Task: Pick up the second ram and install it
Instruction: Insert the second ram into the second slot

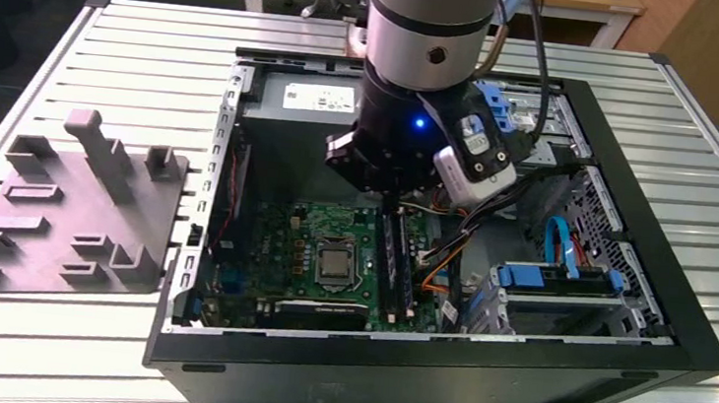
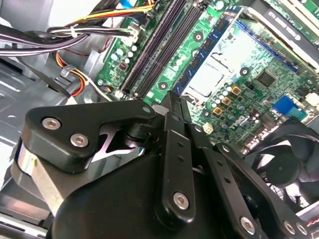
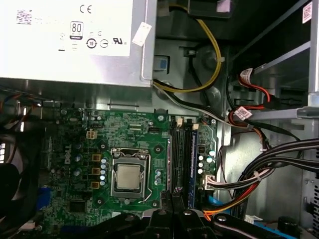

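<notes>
UR arm's tool (image 1: 390, 204) hangs inside the open PC case (image 1: 665, 320) on the desk (image 1: 151, 33), over the motherboard (image 1: 316, 247), just beside the CPU socket (image 3: 128, 177). In the second wrist view its fingers (image 2: 174, 149) are drawn together at the tips, no gap visible; can't tell if anything is nipped btwn them. The second ram (image 1: 392, 259) is prob. the long dark stick lying along the sockets right under the tool. Grey tray (image 1: 67, 223) sits on the desk, at the exterior view's left of the case.
</notes>
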`<control>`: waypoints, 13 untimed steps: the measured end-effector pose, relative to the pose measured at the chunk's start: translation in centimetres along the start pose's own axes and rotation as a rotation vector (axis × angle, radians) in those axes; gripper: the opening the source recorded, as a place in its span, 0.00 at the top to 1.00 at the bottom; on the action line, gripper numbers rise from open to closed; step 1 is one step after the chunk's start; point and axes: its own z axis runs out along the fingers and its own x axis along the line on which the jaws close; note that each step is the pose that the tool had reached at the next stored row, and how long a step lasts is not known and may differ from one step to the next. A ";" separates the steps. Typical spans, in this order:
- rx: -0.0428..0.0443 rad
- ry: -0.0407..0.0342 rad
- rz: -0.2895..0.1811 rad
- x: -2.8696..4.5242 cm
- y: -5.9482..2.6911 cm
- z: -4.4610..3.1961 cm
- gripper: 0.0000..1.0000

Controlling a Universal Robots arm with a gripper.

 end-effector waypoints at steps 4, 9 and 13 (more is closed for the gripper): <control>0.0006 -0.0004 0.015 -0.10 -0.02 0.32 0.89; 0.0004 -0.0005 0.016 -0.20 -0.04 0.86 0.89; 0.0005 -0.0004 0.016 -0.22 -0.05 1.30 0.89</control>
